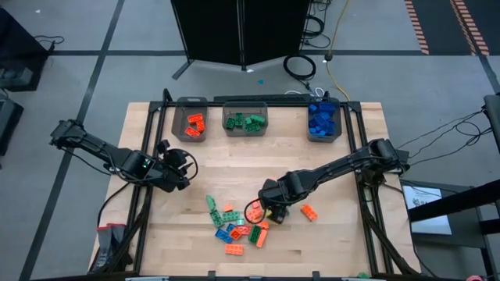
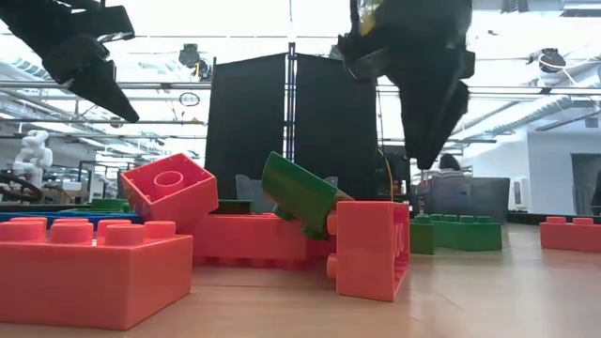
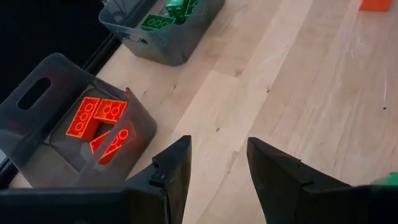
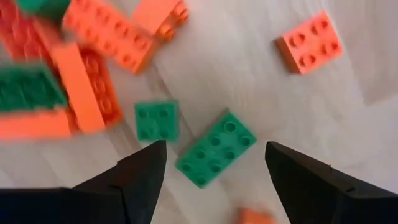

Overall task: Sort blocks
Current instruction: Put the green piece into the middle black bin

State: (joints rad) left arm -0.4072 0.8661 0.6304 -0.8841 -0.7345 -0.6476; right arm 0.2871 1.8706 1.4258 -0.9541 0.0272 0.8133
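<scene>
A robotics lab: a wooden bench (image 1: 336,234) on grey floor with taped lines, loose cables (image 1: 301,66), open ceiling trusses (a white robot (image 2: 35,150) stands behind).

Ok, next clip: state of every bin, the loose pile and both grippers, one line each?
Left bin: holds orange blocks.
Middle bin: holds green blocks.
Right bin: holds blue blocks.
Loose pile: unsorted, mixed colours on the table.
Left gripper: open, empty, over bare table.
Right gripper: open, empty, over a green block.
</scene>
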